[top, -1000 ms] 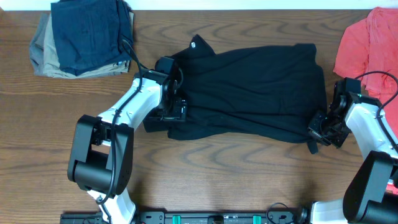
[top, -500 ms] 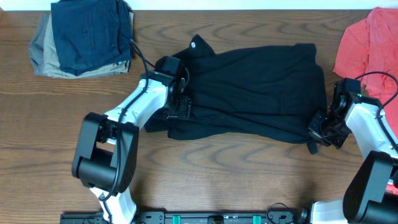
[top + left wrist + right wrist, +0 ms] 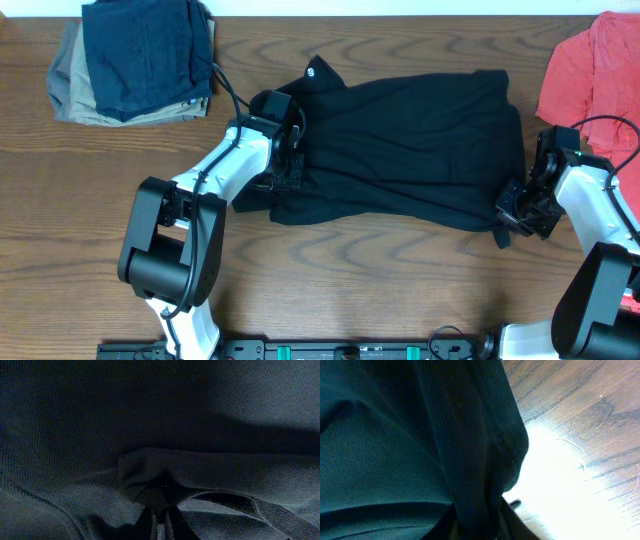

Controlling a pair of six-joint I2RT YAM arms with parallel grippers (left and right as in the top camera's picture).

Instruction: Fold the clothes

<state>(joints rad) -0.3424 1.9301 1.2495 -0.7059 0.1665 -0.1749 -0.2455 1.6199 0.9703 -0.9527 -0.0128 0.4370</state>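
The black shirt point(image 3: 160, 420) is thin matt cloth with a fine mesh-like knit. The table point(image 3: 580, 405) is smooth brown wood with clear grain, shiny under glare. The arm shells point(image 3: 218, 165) look like glossy white plastic.

The overhead view is bright and evenly lit from above. The grain of the worktop point(image 3: 350, 270) is sharp, and shadows are soft and short. The black shirt point(image 3: 410, 140) swallows the light, so its folds show only faintly. The left wrist view is dim: the weave is crisp in the middle and sinks to near black at the top left and along the bottom edge. In the right wrist view, a white glare burns out the wood at lower right, and the nearest cloth is blurred.
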